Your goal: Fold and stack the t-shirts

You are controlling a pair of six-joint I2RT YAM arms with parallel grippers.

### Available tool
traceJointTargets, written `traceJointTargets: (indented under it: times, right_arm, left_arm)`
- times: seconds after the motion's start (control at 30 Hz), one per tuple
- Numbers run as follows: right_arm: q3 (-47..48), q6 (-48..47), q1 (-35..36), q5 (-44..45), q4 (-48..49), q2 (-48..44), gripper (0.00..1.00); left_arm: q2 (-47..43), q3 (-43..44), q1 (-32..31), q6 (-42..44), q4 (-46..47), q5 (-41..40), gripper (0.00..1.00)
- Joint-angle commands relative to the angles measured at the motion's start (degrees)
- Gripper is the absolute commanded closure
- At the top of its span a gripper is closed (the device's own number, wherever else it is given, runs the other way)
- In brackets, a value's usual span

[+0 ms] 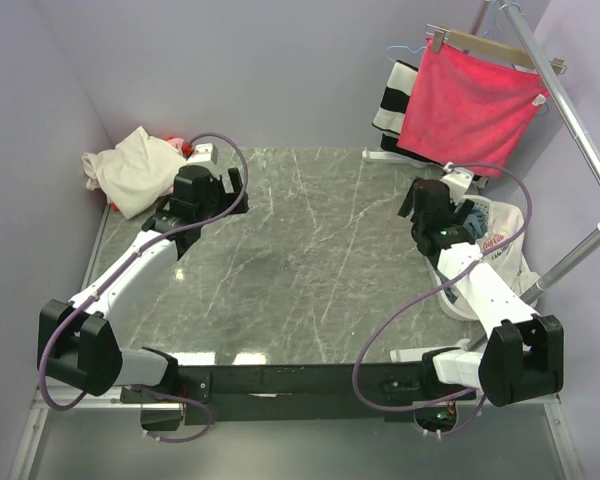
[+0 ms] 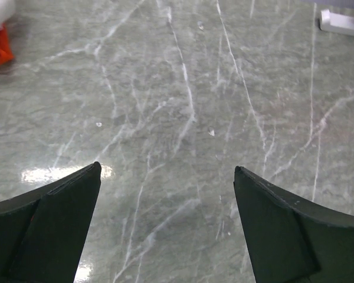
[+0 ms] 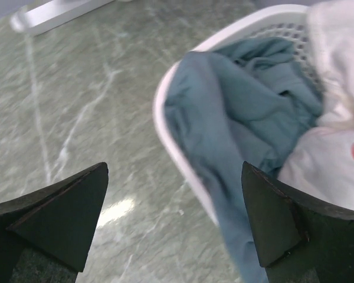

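Grey-green marble veined in white is the table (image 1: pixel 300 260) you are working over. Your left gripper (image 2: pixel 165 171) hangs above the far left part of the table with its jaws spread wide and nothing between them; through the gap you see only stone. Near it but apart from it, at the table's far left corner, the cream shirt (image 1: pixel 135 170) sits in a crumpled heap. The pink/red shirt (image 1: pixel 180 145) peeps out just behind the cream one and is mostly hidden, so you cannot tell how it lies.

Your right gripper (image 3: pixel 174 168) is above the right side of the table, just beside the white basket (image 3: pixel 160 118). Its jaws stand wide apart and it holds nothing. The blue-grey shirt (image 3: pixel 242 106) is bunched inside that basket, with one fold spilling over the near rim and down towards the table. The white shirt with red print (image 3: pixel 330 165) lies against it on the right, touching it, and in the top view it drapes over the basket's outer side. All four shirts are rumpled and unfolded.

Beyond the basket, at the far right, a metal rack (image 1: pixel 570 120) carries a wooden hanger (image 1: pixel 480 42) with a bright pink-red towel (image 1: pixel 470 105). A black-and-white striped cloth (image 1: pixel 395 100) hangs just to the left of the towel
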Motion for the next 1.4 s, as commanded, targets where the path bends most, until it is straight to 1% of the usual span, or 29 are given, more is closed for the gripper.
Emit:
traceJointTargets:
  times: [0.0, 0.17, 0.33, 0.5, 0.6, 0.67, 0.7, 0.77, 0.8, 0.87, 0.9, 0.97, 1.0, 1.03, 1.1, 1.13, 1.2, 1.23, 1.33, 1.37]
  right_arm:
    - [0.22, 1.53, -3.81, 0.25, -0.29, -0.38, 0.00]
    - [1.80, 3.20, -7.67, -0.01, -3.28, 1.90, 0.00]
    - [2.85, 4.08, -9.97, -2.99, -4.59, 5.06, 0.00]
    - [5.58, 4.52, -11.20, -3.88, -6.97, 11.21, 0.00]
    - [5.76, 4.78, -12.87, -3.96, -6.36, 13.68, 0.04]
    - [5.23, 4.87, -13.75, -4.31, -5.83, 14.64, 0.10]
    - [5.14, 4.96, -14.10, -4.32, -5.48, 14.91, 0.16]
    - [4.88, 5.04, -14.89, -4.67, -5.48, 15.52, 0.23]
    - [4.79, 5.05, -15.15, -4.93, -5.48, 15.70, 0.31]
    - [4.70, 4.78, -15.85, -6.33, -5.57, 15.53, 0.42]
    - [4.44, 4.70, -16.03, -7.12, -5.04, 15.44, 0.53]
    - [4.17, 4.26, -16.38, -8.27, -4.69, 14.39, 0.72]
    - [4.00, 3.73, -16.39, -9.58, -3.99, 13.69, 0.89]
    - [3.48, 2.07, -16.30, -10.81, -3.46, 11.16, 1.00]
    - [1.98, 1.01, -15.86, -13.79, -0.75, 6.76, 1.00]
    - [1.11, 0.31, -15.68, -14.77, -0.12, 1.78, 1.00]
    - [1.45, 0.12, -14.55, -16.00, -0.03, -2.73, 1.00]
    - [2.84, -0.05, -13.93, -16.88, -0.38, -6.41, 1.00]
    - [7.23, -1.36, -11.73, -16.53, -3.10, -11.61, 1.00]
    - [8.47, -1.89, -9.90, -17.49, -3.45, -12.59, 1.00]
  left_arm:
    - [-0.57, 2.81, -0.21, -0.57, 0.18, -3.00, 0.01]
    - [-0.40, 2.46, -0.21, -0.39, 1.32, 1.92, 0.01]
    - [0.57, 2.20, -0.21, -0.04, 1.23, 5.70, 0.01]
    - [1.36, 1.67, -0.12, -0.22, 1.50, 7.81, 0.01]
    - [1.71, 1.58, -0.03, -0.48, 1.41, 8.52, 0.01]
    - [1.97, 1.49, 0.23, -0.83, 1.06, 8.43, 0.01]
    - [1.97, 1.41, 0.32, -0.74, 1.06, 8.61, 0.01]
    - [2.15, 1.23, 0.49, -0.92, 0.97, 8.34, 0.01]
    - [2.32, 1.23, 0.50, -0.92, 0.80, 8.26, 0.01]
    - [2.67, 1.41, 0.67, -0.92, 0.88, 8.96, 0.01]
    - [2.94, 1.49, 0.67, -0.92, 0.88, 9.22, 0.00]
    - [3.64, 1.93, 0.76, -1.09, 0.71, 10.36, 0.01]
    - [3.90, 2.02, 0.76, -1.27, 0.53, 10.63, 0.01]
    - [3.99, 1.85, 0.85, -1.53, 0.70, 10.89, 0.00]
    - [3.56, 0.88, 1.46, -1.97, 2.54, 13.70, 0.01]
    - [3.12, -0.77, 1.72, -2.41, 3.60, 14.14, 0.01]
    - [1.36, -2.45, 2.78, -3.03, 5.62, 16.42, 0.00]
    - [0.84, -3.16, 3.04, -3.20, 6.59, 16.86, 0.01]
    - [1.44, -2.64, 4.10, -3.21, 6.08, 17.83, 0.00]
    - [1.79, -2.20, 4.10, -2.94, 5.63, 17.92, 0.01]
